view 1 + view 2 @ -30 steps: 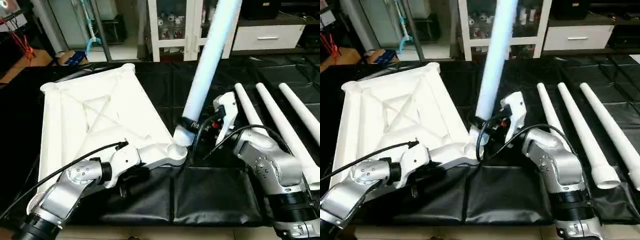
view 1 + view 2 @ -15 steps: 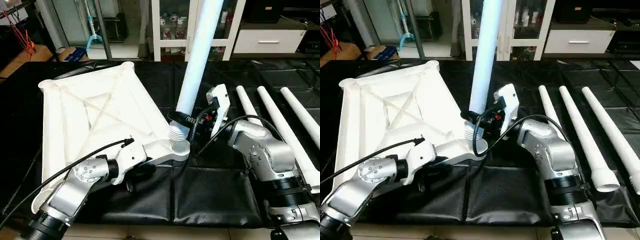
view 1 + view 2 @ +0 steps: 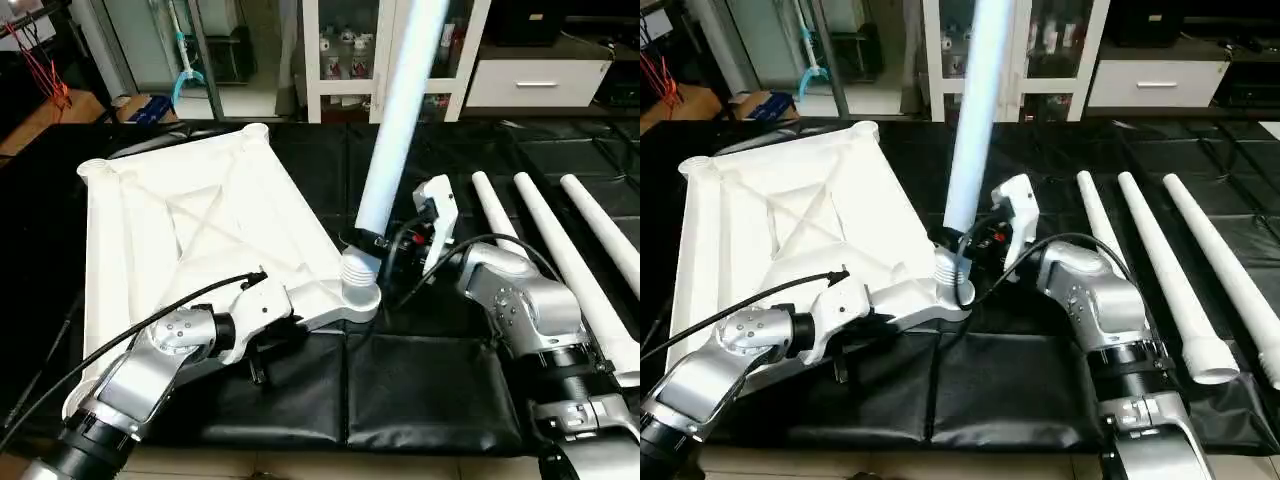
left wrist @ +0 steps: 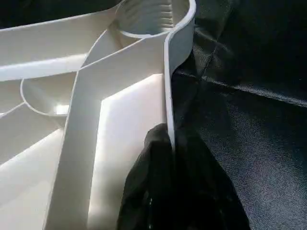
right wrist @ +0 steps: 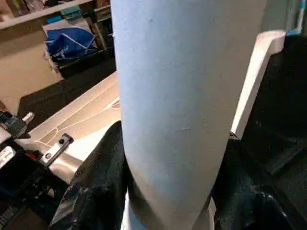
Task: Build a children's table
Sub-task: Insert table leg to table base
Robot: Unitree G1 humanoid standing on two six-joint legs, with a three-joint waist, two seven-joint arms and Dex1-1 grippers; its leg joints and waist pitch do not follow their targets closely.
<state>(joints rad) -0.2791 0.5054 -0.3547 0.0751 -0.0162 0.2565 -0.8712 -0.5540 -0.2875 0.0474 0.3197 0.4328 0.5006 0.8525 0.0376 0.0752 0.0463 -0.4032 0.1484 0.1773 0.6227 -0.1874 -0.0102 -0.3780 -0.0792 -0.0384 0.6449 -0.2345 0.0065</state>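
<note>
Right jaws (image 3: pixel 372 245) pinching leg (image 3: pixel 400 110) just above its threaded end; left jaws (image 4: pixel 163 158) clamped on tabletop (image 3: pixel 190 230) rim by the near corner socket (image 3: pixel 357 298). Leg still leans slightly to the right, threads now entering the socket: ready to screw. Three spare legs (image 3: pixel 560 250) along the surface's right edge, well apart.

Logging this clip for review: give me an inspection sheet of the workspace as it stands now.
Surface: black sheeting over the bench.
Job's things: white ribbed square plastic tabletop lies underside up; one white tapered tubular leg stands nearly upright, threaded end at the near corner socket; three spare legs lie at the right.
Clutter: nothing seen.
Grippers: left gripper clamps the tabletop rim; right gripper grips the leg.
Cables: black cable along the left arm.
Surroundings: white glass-door cabinet behind.
</note>
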